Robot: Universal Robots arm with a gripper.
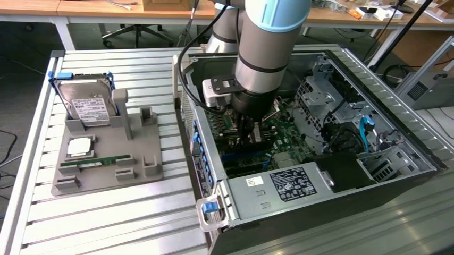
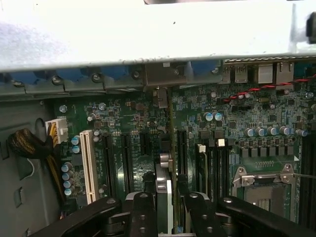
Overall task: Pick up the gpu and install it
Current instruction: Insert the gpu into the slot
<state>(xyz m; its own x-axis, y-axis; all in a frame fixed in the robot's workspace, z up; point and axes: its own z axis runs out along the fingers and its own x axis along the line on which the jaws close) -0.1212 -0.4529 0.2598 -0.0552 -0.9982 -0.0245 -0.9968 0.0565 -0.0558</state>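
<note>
Slatted metal counter (image 1: 127,212) bore an open computer case (image 1: 397,175); fingers (image 2: 140,212) clamped, apparently, on the thin edge-on gpu (image 2: 164,197) above the motherboard (image 2: 247,148).

A lab: slatted metal bench (image 1: 106,212), open computer case (image 1: 397,133), cluttered desks (image 1: 85,8) behind

Matt black plastic claw (image 2: 165,210); ribbed metal table (image 1: 106,212).
</note>
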